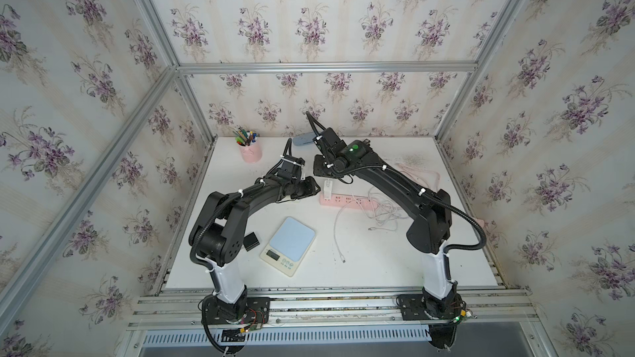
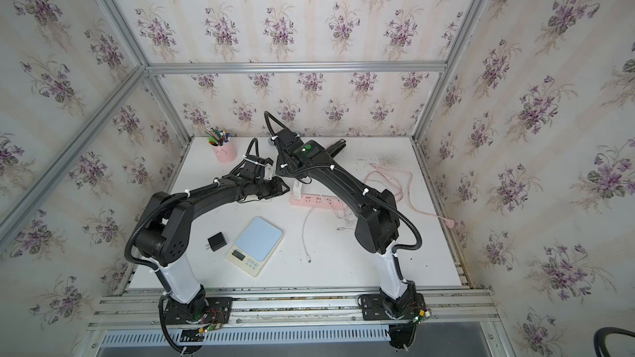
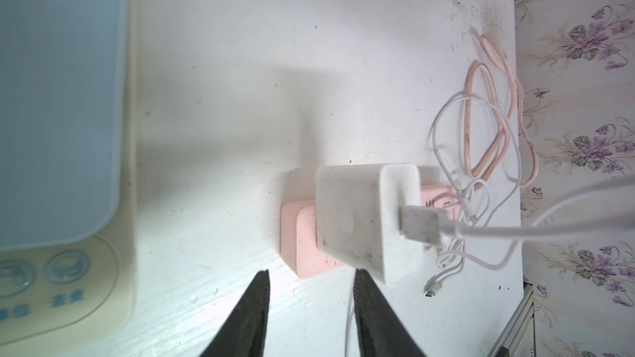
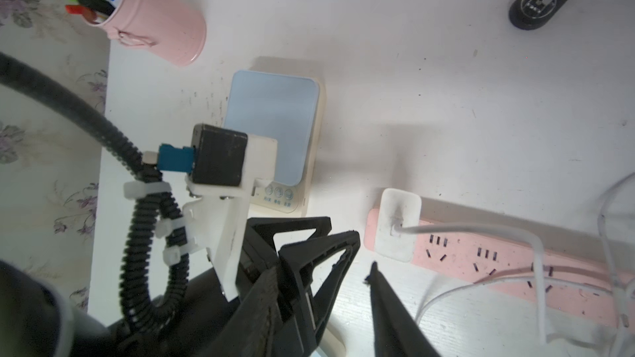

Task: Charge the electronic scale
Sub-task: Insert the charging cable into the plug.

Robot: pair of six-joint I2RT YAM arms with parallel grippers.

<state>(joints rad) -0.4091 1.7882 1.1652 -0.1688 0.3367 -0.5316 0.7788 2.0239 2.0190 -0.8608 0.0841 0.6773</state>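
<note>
Left wrist view: the left gripper (image 3: 311, 273) hangs with its jaws apart and nothing between them, just short of the white charger (image 3: 357, 221). The charger stands plugged into the end of the pink power strip (image 3: 295, 238), with a white USB cable (image 3: 515, 231) running out of it. The right gripper (image 4: 323, 269) is likewise spread and empty beside the charger. In both top views the electronic scale (image 1: 292, 240) (image 2: 259, 240) lies on the counter (image 1: 378, 269), nearer the arms' bases, with the cable's free end (image 1: 343, 261) lying apart from it.

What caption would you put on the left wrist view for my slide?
Open left pincer facing the white charger plugged into the pink power strip, white cable attached, electronic scale alongside.
</note>
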